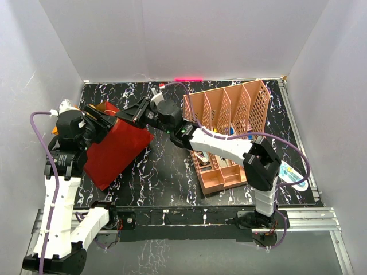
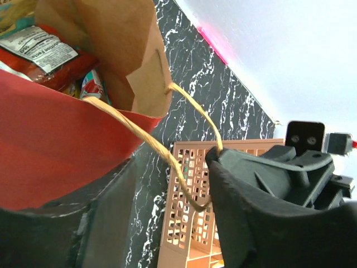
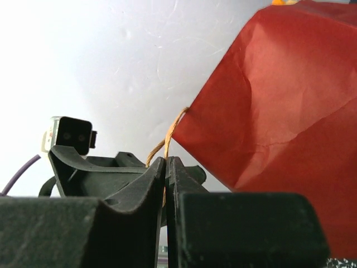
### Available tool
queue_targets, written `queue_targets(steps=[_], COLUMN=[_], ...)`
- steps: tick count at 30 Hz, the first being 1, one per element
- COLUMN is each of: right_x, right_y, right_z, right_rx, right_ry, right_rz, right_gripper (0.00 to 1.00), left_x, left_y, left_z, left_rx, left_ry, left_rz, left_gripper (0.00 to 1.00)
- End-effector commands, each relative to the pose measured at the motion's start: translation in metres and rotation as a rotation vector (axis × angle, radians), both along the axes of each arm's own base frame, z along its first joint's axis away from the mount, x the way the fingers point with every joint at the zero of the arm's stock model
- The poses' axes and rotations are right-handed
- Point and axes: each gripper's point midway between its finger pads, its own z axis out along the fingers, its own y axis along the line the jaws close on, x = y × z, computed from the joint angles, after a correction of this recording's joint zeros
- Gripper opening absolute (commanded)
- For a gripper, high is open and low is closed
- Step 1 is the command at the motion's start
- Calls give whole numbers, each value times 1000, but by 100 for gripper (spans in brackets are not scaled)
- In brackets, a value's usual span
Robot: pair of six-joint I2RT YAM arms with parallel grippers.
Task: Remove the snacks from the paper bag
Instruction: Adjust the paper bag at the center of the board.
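The paper bag [image 1: 117, 152], red outside and brown inside, leans tilted at the left of the table. In the left wrist view its mouth [image 2: 111, 50] shows snacks inside: a red packet with a white label [image 2: 39, 50] and a teal one [image 2: 92, 84]. My right gripper [image 1: 133, 113] reaches across to the bag's top and is shut on the cord handle [image 3: 167, 139], the cord pinched between its fingertips [image 3: 167, 167]. That cord [image 2: 145, 139] runs slack from the bag to those black fingers [image 2: 251, 190]. My left gripper [image 1: 106, 120] stands open at the bag's mouth, holding nothing [image 2: 162, 240].
A pink mesh desk organiser [image 1: 229, 114] with stationery stands just right of the bag, also behind the cord [image 2: 189, 223]. A teal and white item [image 1: 292, 175] lies at the table's right edge. White walls close in the back and both sides.
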Motion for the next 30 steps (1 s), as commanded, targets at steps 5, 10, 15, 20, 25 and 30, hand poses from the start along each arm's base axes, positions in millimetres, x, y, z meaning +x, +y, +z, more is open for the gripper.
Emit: queue_targets(steps=[5, 10, 15, 20, 25, 30], right_x=[-37, -45, -60, -63, -72, -74], right_y=[-19, -26, -56, -97, -132, -159], right_z=[44, 47, 34, 12, -26, -56], right_rx=[101, 89, -18, -136, -235, -315], right_ry=[-141, -183, -234, -251, -218, -187], right_rz=[54, 72, 50, -27, -64, -115], right_gripper=[7, 7, 7, 7, 7, 7], left_x=[-25, -37, -28, -4, 23, 40], left_y=[9, 39, 53, 55, 52, 61], left_z=[63, 102, 123, 123, 113, 106], left_rx=[169, 347, 500, 608, 672, 703], left_ry=[-133, -188, -214, -170, -99, -47], left_rz=[-54, 37, 66, 33, -17, 28], left_gripper=[72, 94, 96, 98, 98, 98])
